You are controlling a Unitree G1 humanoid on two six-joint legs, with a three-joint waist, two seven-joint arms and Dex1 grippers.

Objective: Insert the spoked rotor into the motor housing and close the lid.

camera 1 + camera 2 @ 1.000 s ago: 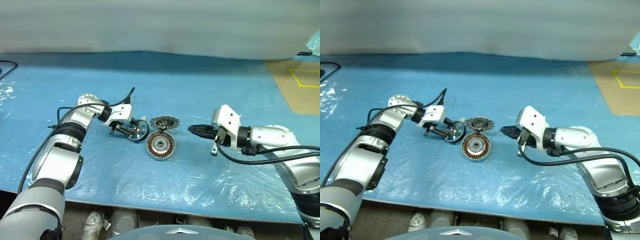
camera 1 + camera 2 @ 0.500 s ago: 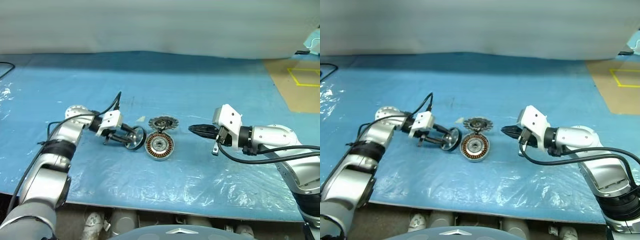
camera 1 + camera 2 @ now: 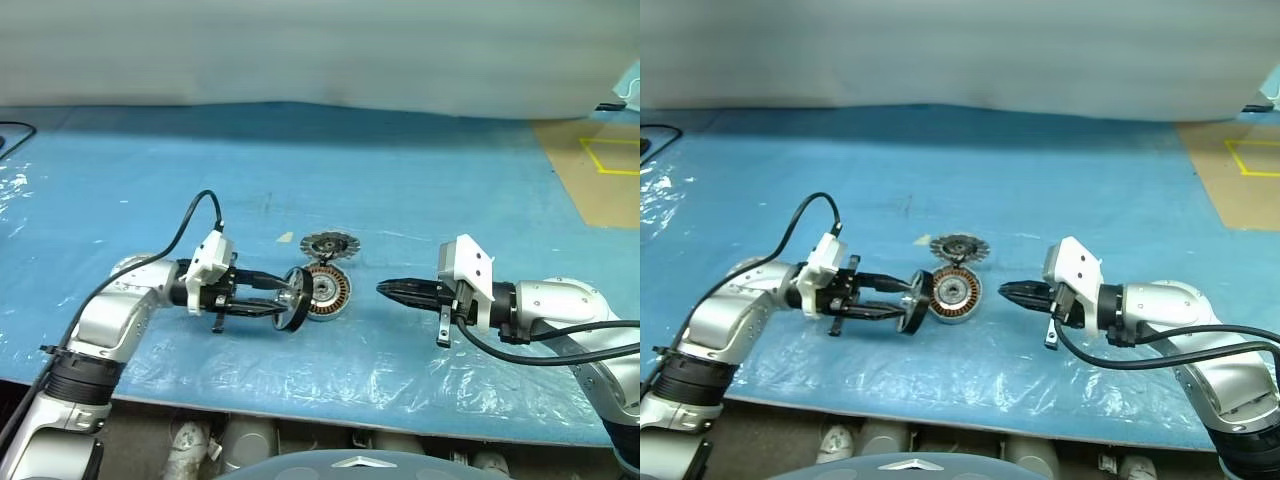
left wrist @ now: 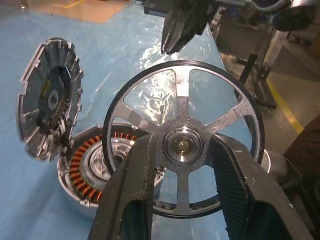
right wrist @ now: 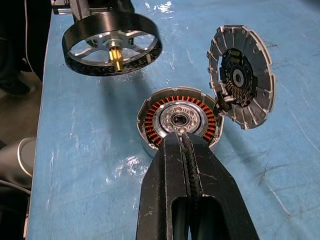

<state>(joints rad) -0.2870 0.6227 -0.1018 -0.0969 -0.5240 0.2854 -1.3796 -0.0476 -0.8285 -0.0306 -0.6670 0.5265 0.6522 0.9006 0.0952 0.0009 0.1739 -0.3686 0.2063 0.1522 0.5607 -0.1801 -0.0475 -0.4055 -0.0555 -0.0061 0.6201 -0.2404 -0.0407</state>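
Note:
My left gripper (image 3: 283, 297) is shut on the spoked rotor (image 3: 294, 298), its fingers (image 4: 131, 186) clamping the hub. It holds the rotor on edge, off the table, just left of the motor housing (image 3: 328, 290). The housing lies flat with copper windings (image 5: 156, 116) showing around a silver centre. The toothed lid (image 3: 326, 245) stands tilted at the housing's far edge, dark segmented face (image 5: 240, 76) showing. My right gripper (image 3: 384, 289) is shut and empty, its tip pointing at the housing from the right with a small gap.
The blue table (image 3: 420, 180) wears a wrinkled clear plastic sheet (image 3: 330, 365) up to its front edge. A brown surface with yellow tape (image 3: 605, 160) lies at the far right. A black cable (image 3: 12, 132) sits at the far left.
The left arm pulled back towards me with the rotor and turned it on edge beside the housing. The right gripper drew back a little, staying shut. Housing and lid stayed put.

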